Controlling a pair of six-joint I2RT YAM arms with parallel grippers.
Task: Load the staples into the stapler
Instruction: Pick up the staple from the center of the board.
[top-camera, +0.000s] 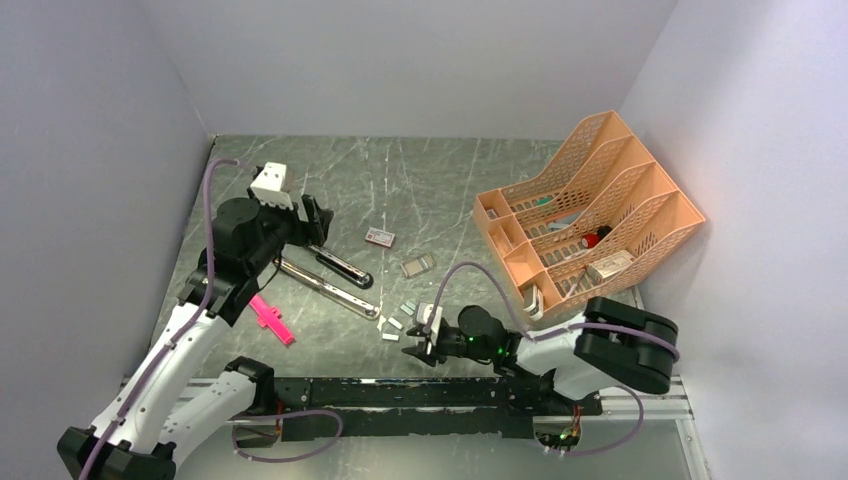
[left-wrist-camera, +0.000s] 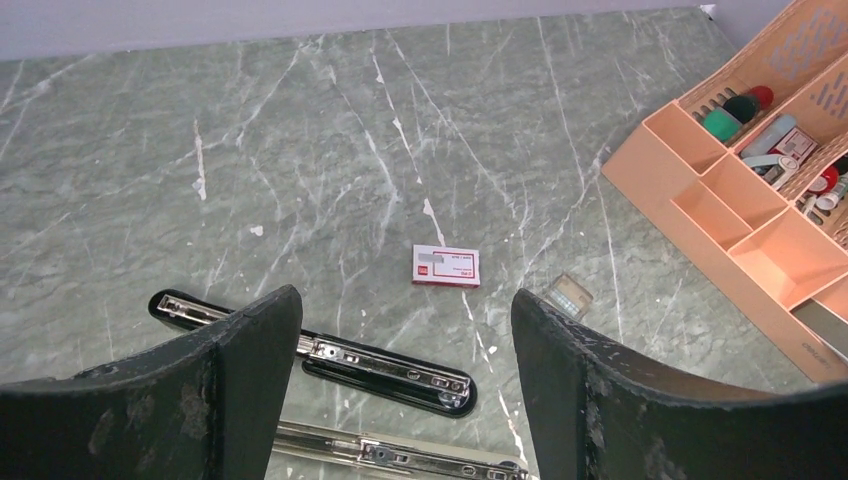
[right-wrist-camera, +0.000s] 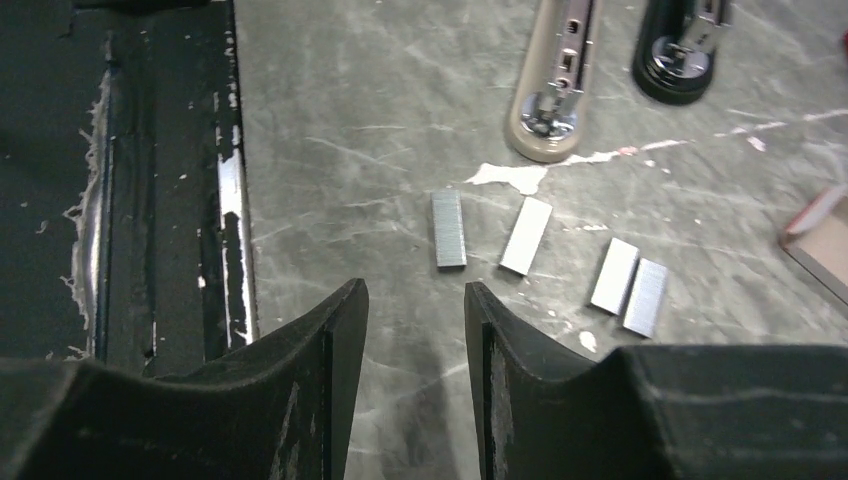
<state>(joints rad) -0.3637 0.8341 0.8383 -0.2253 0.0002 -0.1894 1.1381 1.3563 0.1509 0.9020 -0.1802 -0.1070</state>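
The black stapler (top-camera: 340, 267) lies flat on the table, its chrome rail showing (left-wrist-camera: 385, 368). My left gripper (top-camera: 314, 226) hovers over its far end, open wide and empty (left-wrist-camera: 403, 302). Several silvery staple strips (top-camera: 396, 321) lie loose on the table; in the right wrist view they lie just ahead of the fingers (right-wrist-camera: 448, 228). My right gripper (top-camera: 420, 342) is low over the table just short of the strips, its jaws partly open with nothing between them (right-wrist-camera: 415, 295). The red-and-white staple box (top-camera: 380, 237) lies beyond the stapler (left-wrist-camera: 446, 266).
A silver-grey stapler (top-camera: 325, 288) lies alongside the black one (right-wrist-camera: 548, 110). The box's open inner tray (top-camera: 418, 265) lies near the strips. A pink cross-shaped piece (top-camera: 271, 319) lies at front left. An orange desk organizer (top-camera: 585, 225) stands at right. A black rail (top-camera: 420, 395) runs along the near edge.
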